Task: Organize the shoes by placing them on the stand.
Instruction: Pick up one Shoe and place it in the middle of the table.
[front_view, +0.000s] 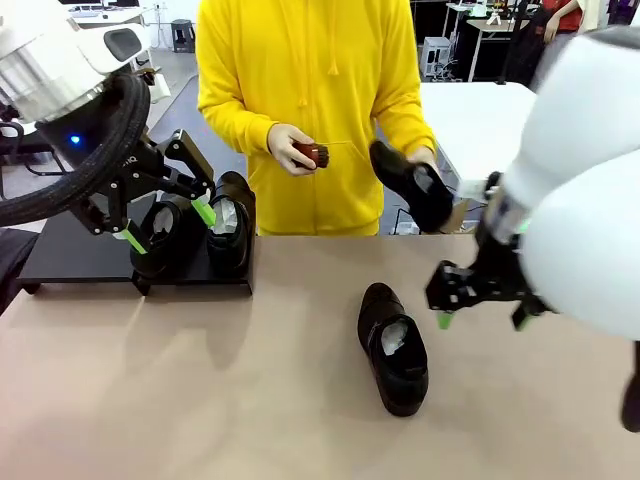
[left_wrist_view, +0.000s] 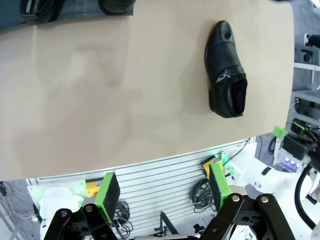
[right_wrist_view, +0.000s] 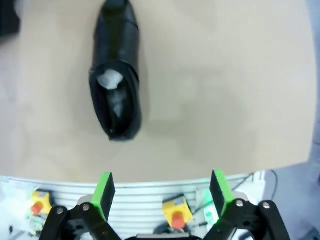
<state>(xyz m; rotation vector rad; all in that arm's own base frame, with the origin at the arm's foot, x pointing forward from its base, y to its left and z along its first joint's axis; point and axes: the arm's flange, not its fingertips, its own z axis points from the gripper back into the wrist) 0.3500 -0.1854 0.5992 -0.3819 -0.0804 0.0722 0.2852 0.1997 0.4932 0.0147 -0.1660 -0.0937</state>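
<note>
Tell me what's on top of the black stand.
The left shoe and right shoe sit side by side at the right end of the stand. The left gripper hides part of the left shoe.

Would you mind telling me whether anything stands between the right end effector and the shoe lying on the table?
Nothing visible does. The open right end effector hangs beside the shoe, apart from it, with only bare table between them.

Front view across table (front_view: 200, 400), wrist views overhead, sharing one shoe (right_wrist_view: 116, 90)
</note>
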